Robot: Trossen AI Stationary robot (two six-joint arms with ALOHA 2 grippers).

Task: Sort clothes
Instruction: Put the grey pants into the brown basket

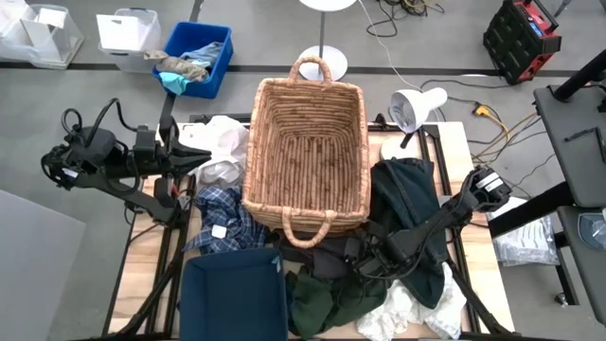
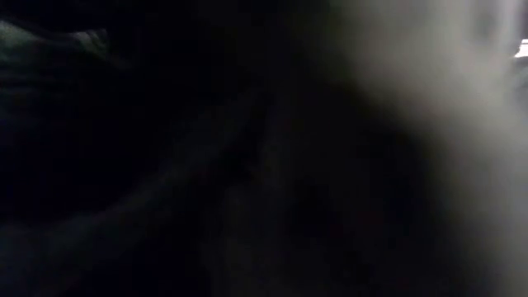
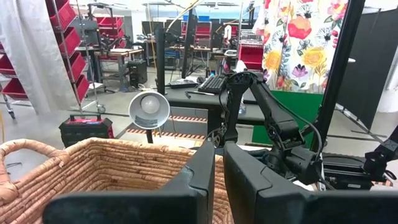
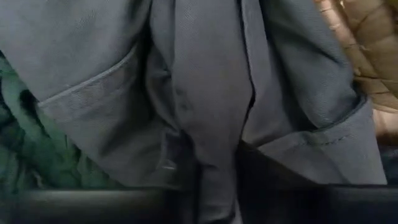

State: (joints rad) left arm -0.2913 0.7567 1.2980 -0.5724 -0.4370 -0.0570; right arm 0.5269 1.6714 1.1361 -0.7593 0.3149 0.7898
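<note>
We see the right gripper [image 1: 352, 258] down in the clothes, its fingers pinching a gray shirt [image 4: 205, 93]. The basket [image 1: 305, 152] sits just beside it. The left gripper [image 1: 204, 152] is squeezed shut, holding nothing.

our left arm [image 1: 123, 166] lies folded at the left edge of the counter, its left hand [image 3: 217, 180] raised level with the two fingers [image 3: 199, 177] pressed nearly together, holding nothing. our right arm [image 1: 445, 218] reaches in from the right edge, bent low and stretched toward the middle. our right hand [image 1: 355, 258] is down at the front centre, its fingers closing onto grey cloth [image 4: 205, 93] bunched between them.
</note>
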